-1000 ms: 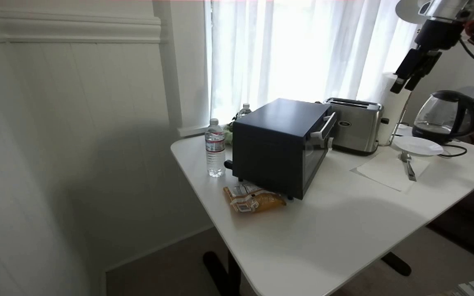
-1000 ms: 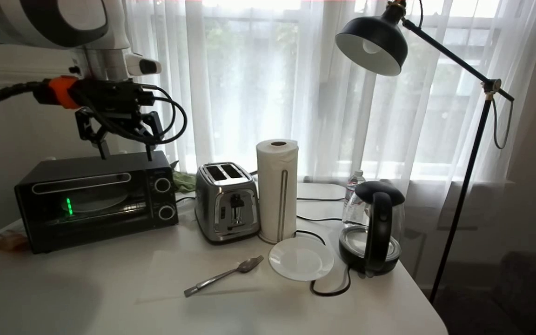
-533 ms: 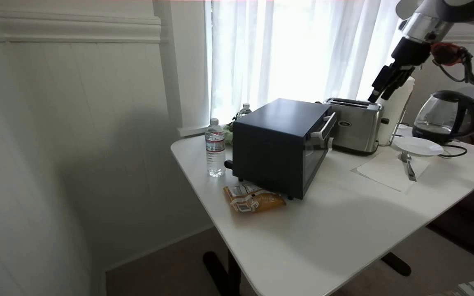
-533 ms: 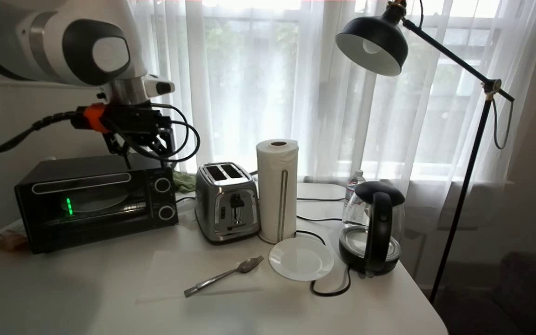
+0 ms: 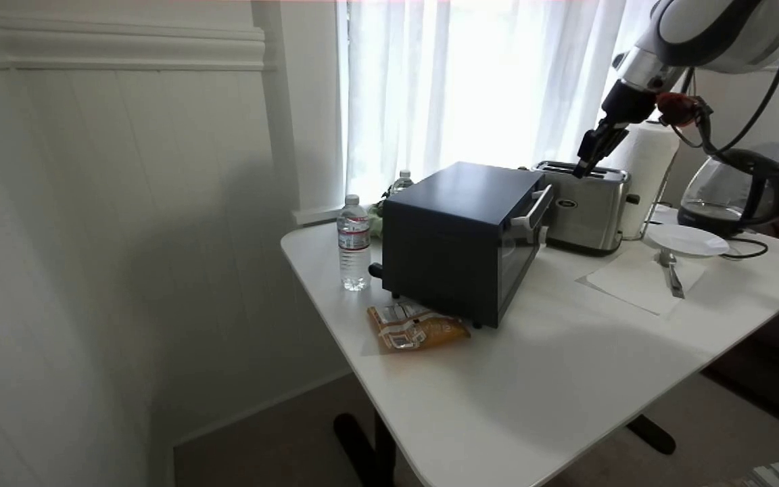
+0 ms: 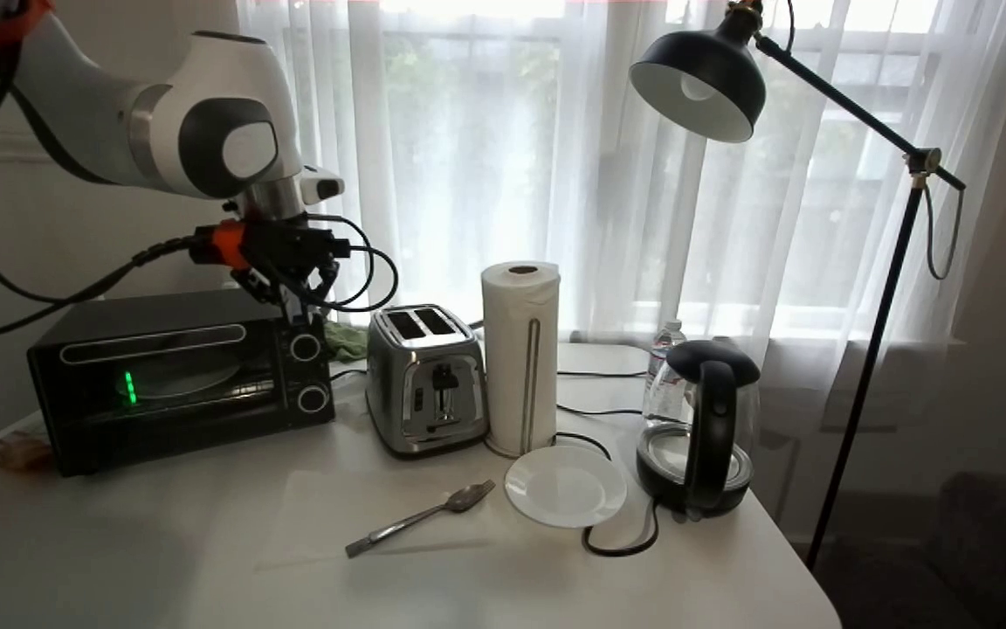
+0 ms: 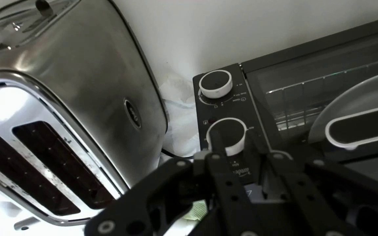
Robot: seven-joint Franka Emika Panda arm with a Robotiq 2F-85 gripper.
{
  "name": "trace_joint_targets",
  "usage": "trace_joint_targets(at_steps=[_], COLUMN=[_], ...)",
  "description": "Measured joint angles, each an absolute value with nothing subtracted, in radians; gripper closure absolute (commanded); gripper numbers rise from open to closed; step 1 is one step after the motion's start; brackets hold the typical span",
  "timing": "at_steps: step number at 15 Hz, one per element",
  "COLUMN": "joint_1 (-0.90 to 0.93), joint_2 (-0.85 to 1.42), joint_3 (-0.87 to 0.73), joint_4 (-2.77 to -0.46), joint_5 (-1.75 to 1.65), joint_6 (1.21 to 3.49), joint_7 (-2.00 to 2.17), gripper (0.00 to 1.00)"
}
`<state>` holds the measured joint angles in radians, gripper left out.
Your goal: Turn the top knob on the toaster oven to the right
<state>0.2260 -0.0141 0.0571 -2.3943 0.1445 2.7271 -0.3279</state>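
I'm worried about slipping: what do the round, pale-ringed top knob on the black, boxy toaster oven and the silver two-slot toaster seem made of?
The round, pale-ringed top knob looks like hard plastic: matte black face, smooth ring, though the ring could be coated metal. The silver two-slot toaster is probably stainless steel: satin, brushed-looking side with blurred reflections, shinier polished edges.

Strong daylight through far curtains, glaring white in both exterior views. Left wall dim, broad soft shadow across it. Faint shadow on near left of table. Dark front on toaster oven, green glint inside. Wrist view: white glare atop slot toaster; gripper murky, out of focus.
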Motion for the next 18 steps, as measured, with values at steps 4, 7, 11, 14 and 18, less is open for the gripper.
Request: trace_joint_targets(at_steps=[4,7,11,14,18], joint_1=[0.207,0.175,0.125,0.095,0.068], joint_2=[0.065,0.108,0.145,0.168,0.188], joint_3=[0.086,0.11,0.143,0.174,0.211], joint_4=[-2.339,-2.309,-2.285,-2.277,-2.271], joint_5=[0.165,0.165,0.167,0.172,0.178], joint_6=[2.74,2.746,2.764,2.783,2.792], joint_7=[-0.421,-0.468,-0.521,-0.547,-0.564], gripper=[1.0,1.0,1.0,1.0,1.0])
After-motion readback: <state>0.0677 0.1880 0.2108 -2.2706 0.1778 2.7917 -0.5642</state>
